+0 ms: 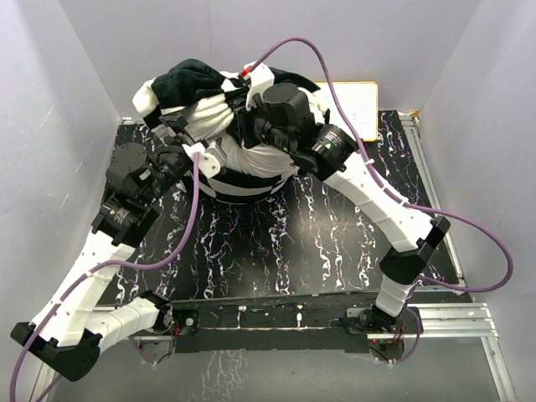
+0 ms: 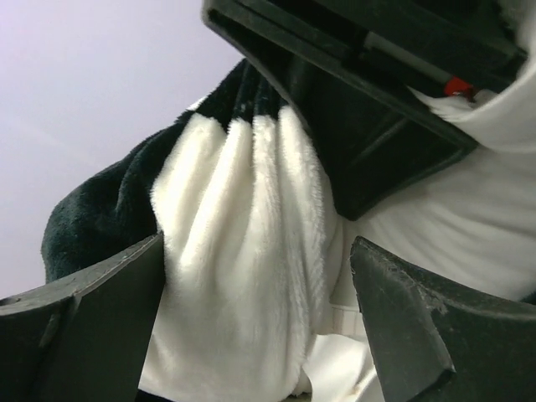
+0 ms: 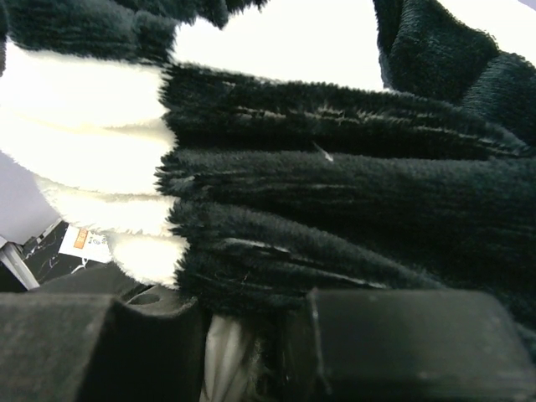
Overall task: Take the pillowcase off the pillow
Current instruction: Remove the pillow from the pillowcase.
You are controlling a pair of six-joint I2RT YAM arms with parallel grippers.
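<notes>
The pillowcase (image 1: pixel 188 79), black and cream plush, is bunched up at the far middle of the table over the white pillow (image 1: pixel 251 167). My right gripper (image 1: pixel 240 96) is shut on a gathered fold of the pillowcase (image 3: pixel 335 167), pinched between its fingers (image 3: pixel 251 331). My left gripper (image 1: pixel 186 126) is open at the pillowcase's left side. In its wrist view the fingers (image 2: pixel 92 318) stand wide apart around a cream pleated fold (image 2: pixel 243 234). The plain pillow (image 2: pixel 477 193) shows to the right of that fold, and the right gripper's dark body (image 2: pixel 368 109) shows above it.
The black marbled table (image 1: pixel 276 243) is walled in by pale panels on three sides. A white board (image 1: pixel 356 105) lies at the back right. An aluminium rail (image 1: pixel 431 184) runs along the table's right edge. A purple cable (image 1: pixel 335 92) loops over the right arm.
</notes>
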